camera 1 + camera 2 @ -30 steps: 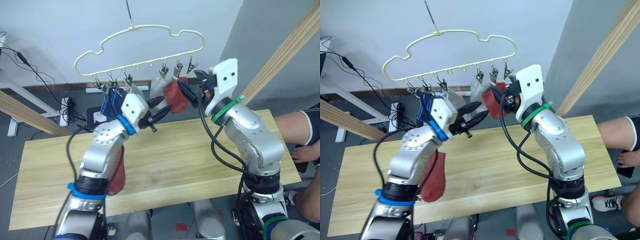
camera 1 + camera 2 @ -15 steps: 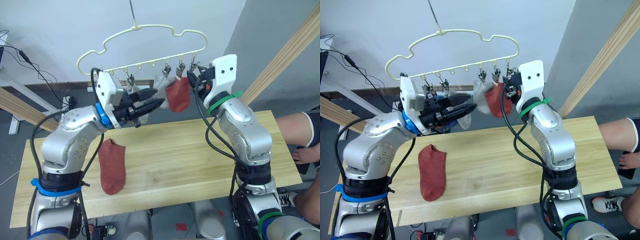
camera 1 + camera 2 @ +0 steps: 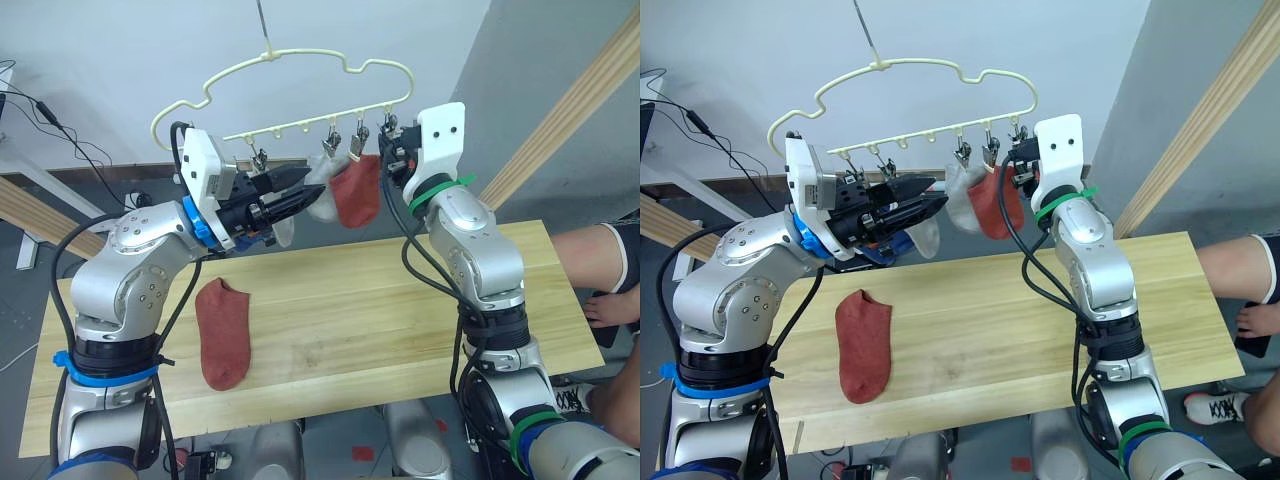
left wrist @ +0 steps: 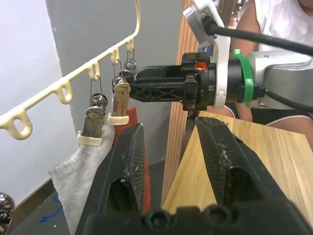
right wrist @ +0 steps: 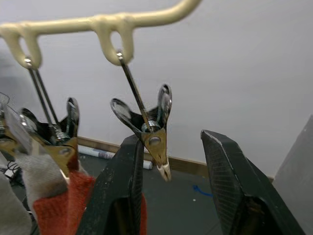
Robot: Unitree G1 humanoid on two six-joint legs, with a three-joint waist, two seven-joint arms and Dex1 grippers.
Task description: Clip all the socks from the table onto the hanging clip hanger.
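Socks are nearly all up on the hanger [image 3: 300, 75]. One red sock [image 3: 225, 330] lies flat on my desk [image 3: 400, 320], near my left side. Another red sock [image 3: 357, 190] hangs by a clip, next to a grey sock [image 3: 958, 200].

My right claw [image 5: 168, 171] is up at the last clip [image 5: 154, 132] on the right end. Its fingers are apart, one on each side of the clip, holding nothing. My left claw [image 3: 300, 190] is also apart and empty, pointing at the hanging socks.

I think the red sock on the desk goes on that last clip. To do it well, I should pinch the clip's two wings to open its mouth, and bring the sock's cuff up with my left claw.

My left arm hides the socks on the left clips, so I cannot count them.
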